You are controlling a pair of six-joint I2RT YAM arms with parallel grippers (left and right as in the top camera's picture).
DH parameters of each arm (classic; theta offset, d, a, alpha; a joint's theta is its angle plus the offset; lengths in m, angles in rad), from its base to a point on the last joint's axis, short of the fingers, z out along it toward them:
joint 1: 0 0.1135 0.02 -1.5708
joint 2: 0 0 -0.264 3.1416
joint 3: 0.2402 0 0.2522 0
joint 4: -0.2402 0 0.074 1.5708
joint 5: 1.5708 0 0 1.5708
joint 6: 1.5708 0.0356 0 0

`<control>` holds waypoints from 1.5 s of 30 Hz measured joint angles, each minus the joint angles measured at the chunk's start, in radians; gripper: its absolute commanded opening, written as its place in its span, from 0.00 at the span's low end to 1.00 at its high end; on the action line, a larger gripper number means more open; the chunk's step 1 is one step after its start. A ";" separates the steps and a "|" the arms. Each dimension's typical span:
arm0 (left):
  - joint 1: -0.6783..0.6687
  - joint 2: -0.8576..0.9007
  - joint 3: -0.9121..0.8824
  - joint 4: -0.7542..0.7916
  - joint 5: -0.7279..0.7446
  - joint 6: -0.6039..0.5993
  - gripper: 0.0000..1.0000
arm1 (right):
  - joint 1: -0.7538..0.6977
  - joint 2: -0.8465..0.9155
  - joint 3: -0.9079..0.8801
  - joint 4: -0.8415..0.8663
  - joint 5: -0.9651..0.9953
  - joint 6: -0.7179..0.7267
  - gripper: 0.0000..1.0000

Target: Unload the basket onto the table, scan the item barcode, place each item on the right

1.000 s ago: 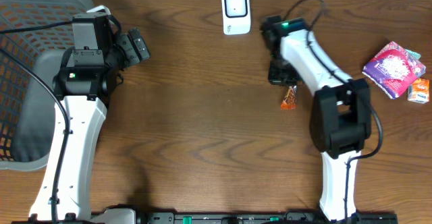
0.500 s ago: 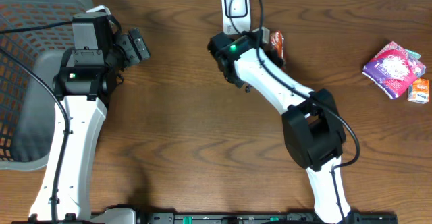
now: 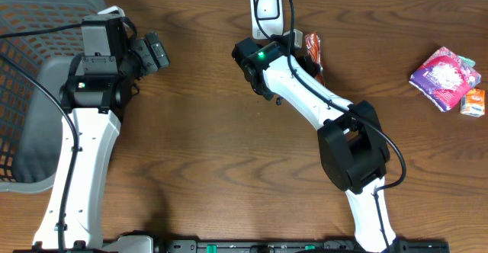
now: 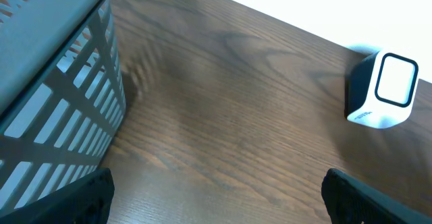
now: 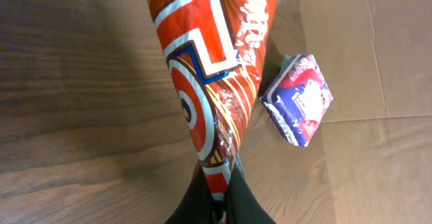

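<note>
Rear ctr — pkt (image 3: pixel 313 49) R of scanner (image 3: pixel 264 8)

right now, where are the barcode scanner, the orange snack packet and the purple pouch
barcode scanner (image 4: pixel 391 86): left wrist view, on its white front window.
orange snack packet (image 5: pixel 202 82): right wrist view, on the printed middle of the wrapper.
purple pouch (image 3: pixel 444 76): overhead view, on the centre of its patterned face.

Grey mesh basket (image 3: pixel 34 142) at 9 o'clock on the brown wooden table (image 3: pixel 206 131), running off the frame edge. Pink-purple pack (image 3: pixel 444 77) lies flat at 3 o'clock. Small orange packet (image 3: pixel 473 101) sits just beside it at its 4 o'clock; contact is unclear.
</note>
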State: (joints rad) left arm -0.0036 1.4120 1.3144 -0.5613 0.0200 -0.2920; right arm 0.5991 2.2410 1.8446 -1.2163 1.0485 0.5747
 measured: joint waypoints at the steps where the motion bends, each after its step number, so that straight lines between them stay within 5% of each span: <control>1: 0.000 0.000 0.000 0.000 0.000 0.000 0.98 | 0.000 0.000 0.000 -0.002 0.000 0.000 0.02; 7: 0.000 0.000 0.000 0.000 0.000 0.000 0.98 | 0.000 0.000 0.000 0.021 -0.106 0.002 0.01; 15: 0.000 0.000 0.000 0.000 0.000 0.000 0.98 | 0.000 0.000 0.000 0.121 -0.509 -0.047 0.01; 32: 0.000 0.000 0.000 0.000 0.000 0.000 0.98 | -0.086 0.000 0.000 0.034 -1.378 -0.522 0.01; 39: 0.000 0.000 0.000 0.000 0.000 0.000 0.98 | -0.256 0.000 0.000 -0.071 -1.795 -0.740 0.12; 45: 0.000 0.000 0.000 0.000 0.000 0.000 0.98 | -0.346 0.000 -0.003 -0.119 -1.926 -0.801 0.30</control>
State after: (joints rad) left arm -0.0036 1.4120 1.3144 -0.5610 0.0200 -0.2920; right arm 0.2535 2.2410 1.8420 -1.3354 -0.8780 -0.2268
